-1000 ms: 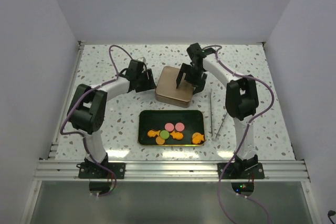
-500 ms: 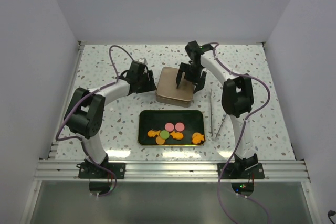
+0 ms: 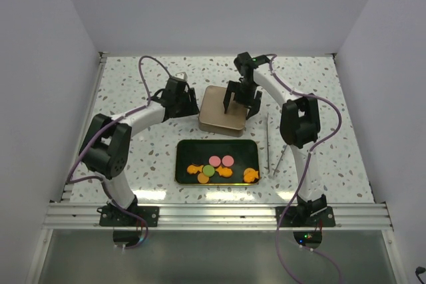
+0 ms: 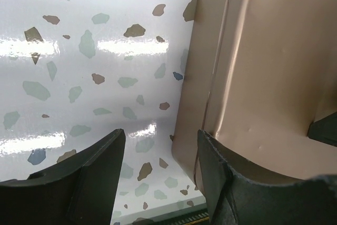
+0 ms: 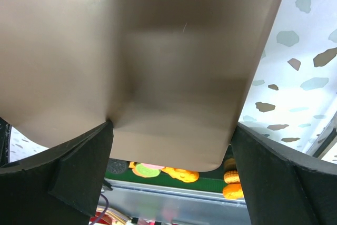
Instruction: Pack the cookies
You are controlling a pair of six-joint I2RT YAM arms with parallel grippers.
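Lying in the black tray [image 3: 183,152] close to the middle of the surface's [image 3: 126,98] near edge, the cookies [image 3: 219,169] cluster along its near side: 2 pink rounds, 1 green, the rest orange or nearly black. Just behind the tray sits a bronze tin [image 3: 214,123]. Over it hangs the right gripper [image 3: 239,110], fingers spread wide with the tin spanning the gap in the wrist view. At the tin's left edge the left gripper [image 4: 158,177] is parted too, that edge between its fingers; I cannot tell whether either finger touches it.
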